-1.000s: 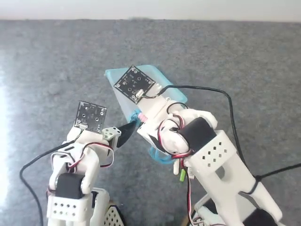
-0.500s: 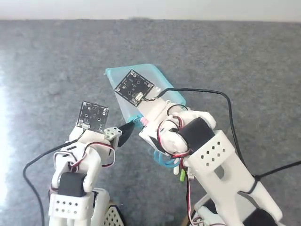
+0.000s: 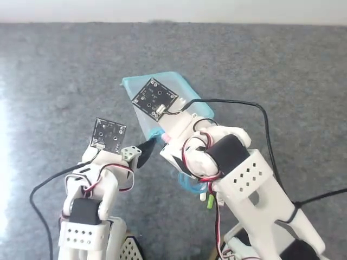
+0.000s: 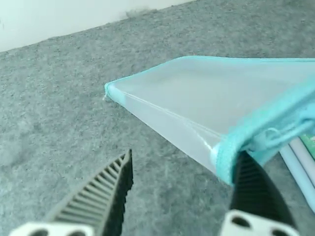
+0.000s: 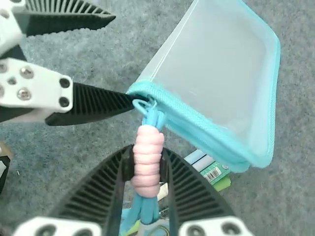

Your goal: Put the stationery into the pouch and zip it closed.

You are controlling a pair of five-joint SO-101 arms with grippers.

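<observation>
The pouch (image 3: pixel 181 84), clear with a teal zip edge, has its zip end held up above the grey desk (image 3: pixel 54 65) between the two arms, one corner pointing toward the far wall. The right gripper (image 5: pixel 147 152) is clenched on the pink pull (image 5: pixel 147 162), which hangs on a blue cord from the slider (image 5: pixel 141 104) at the near corner of the pouch. The left gripper (image 4: pixel 184 162) is released, its jaws spread wide. One finger (image 5: pixel 98 102) touches the zip end right beside the slider, while the other stands apart over bare desk. In the left wrist view the teal zip end sits against the inner face of that finger, and the body of the pouch stretches away past the gap between the jaws. Some stationery (image 5: pixel 209 167), pale blue sticks and a green piece, shows just past the zip edge of the pouch. Whether it sits inside or beneath the pouch I cannot tell.
</observation>
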